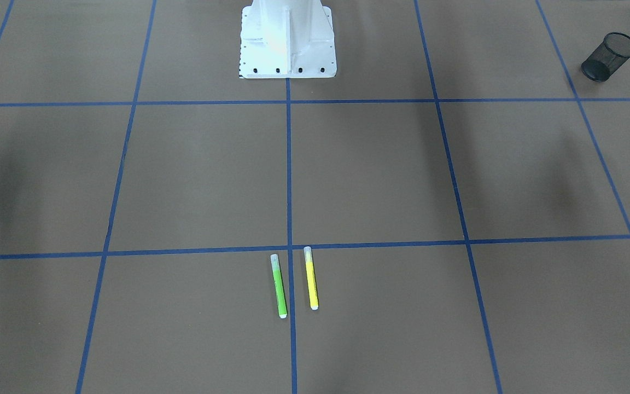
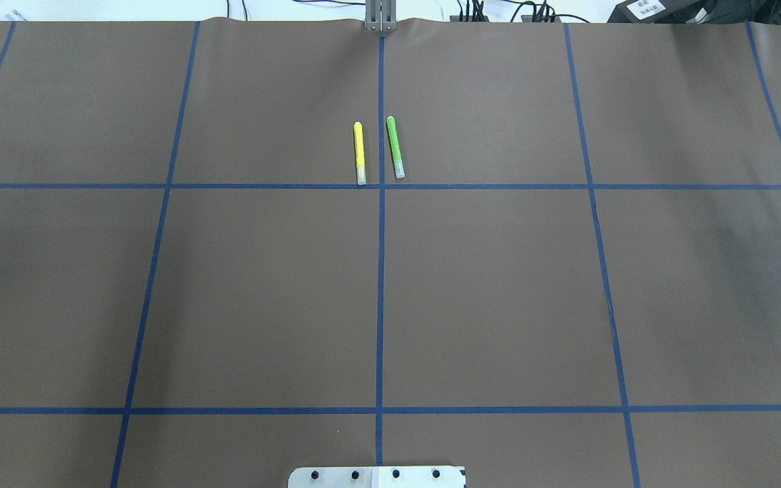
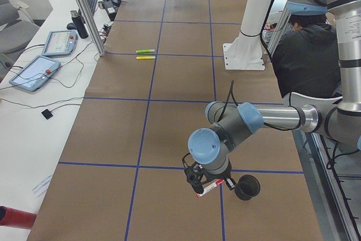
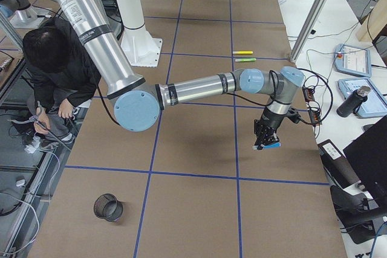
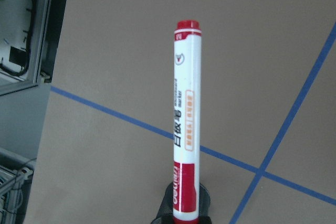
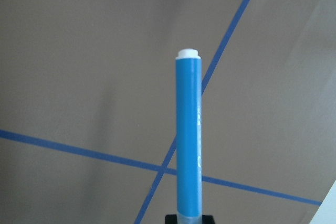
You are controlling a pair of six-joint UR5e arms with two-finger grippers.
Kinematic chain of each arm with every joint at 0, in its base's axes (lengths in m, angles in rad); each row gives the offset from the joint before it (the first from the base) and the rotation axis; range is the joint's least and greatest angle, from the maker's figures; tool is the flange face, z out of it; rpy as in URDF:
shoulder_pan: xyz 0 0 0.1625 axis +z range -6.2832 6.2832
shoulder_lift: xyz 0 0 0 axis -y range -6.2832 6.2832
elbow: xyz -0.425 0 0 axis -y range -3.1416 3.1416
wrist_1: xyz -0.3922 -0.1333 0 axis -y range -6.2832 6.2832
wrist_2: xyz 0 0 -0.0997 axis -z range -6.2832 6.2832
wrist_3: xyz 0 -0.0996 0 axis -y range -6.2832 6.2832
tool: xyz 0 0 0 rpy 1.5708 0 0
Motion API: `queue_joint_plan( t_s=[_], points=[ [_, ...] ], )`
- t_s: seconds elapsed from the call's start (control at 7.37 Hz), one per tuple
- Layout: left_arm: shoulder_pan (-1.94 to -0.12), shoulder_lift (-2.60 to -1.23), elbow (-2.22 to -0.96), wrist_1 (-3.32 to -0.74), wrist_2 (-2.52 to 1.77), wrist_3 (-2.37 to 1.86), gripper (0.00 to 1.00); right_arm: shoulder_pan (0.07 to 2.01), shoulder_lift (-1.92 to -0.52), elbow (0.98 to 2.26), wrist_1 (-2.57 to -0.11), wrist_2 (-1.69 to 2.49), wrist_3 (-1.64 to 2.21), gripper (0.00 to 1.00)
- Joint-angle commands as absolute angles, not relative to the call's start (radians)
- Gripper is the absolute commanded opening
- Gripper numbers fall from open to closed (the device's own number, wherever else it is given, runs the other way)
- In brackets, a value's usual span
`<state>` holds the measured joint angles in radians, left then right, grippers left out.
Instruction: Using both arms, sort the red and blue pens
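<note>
In the left wrist view a white-barrelled red pen (image 5: 185,119) stands up from the bottom edge, clamped there. In the exterior left view my left gripper (image 3: 197,180) holds this red pen (image 3: 210,188) high over the table, just beside a black mesh cup (image 3: 247,187). My right gripper (image 4: 264,140) hangs above the table near its operator-side edge, shut on the blue pen (image 4: 270,145). The blue pen (image 6: 188,135), with its white end, fills the right wrist view. A bit of my right arm shows at the right edge of the overhead view.
A green marker (image 2: 395,147) and a yellow marker (image 2: 359,153) lie side by side at the centre line. A second mesh cup (image 4: 109,207) stands on the robot's right end. A person (image 4: 57,58) crouches behind the white pedestal (image 1: 287,44).
</note>
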<state>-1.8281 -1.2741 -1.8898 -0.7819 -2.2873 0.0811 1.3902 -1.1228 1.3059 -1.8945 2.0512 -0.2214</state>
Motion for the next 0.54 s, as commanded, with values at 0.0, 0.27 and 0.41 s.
queue_joint_plan(
  t_s=[0.0,0.27,0.41],
  points=[
    [-1.856,-1.232,-1.862,-0.578,-2.461,0.078,0.00,1.436,-1.201,1.351,-1.910,2.108,-0.225,0.00],
    [-1.867,-1.209,-1.850,-0.444,-2.510,0.078,0.00,1.477,-1.253,1.411,-1.973,2.162,-0.229,0.00],
    [-1.876,-1.204,-1.820,-0.404,-2.511,0.086,0.00,1.498,-1.303,1.433,-1.977,2.221,-0.229,0.00]
  ],
)
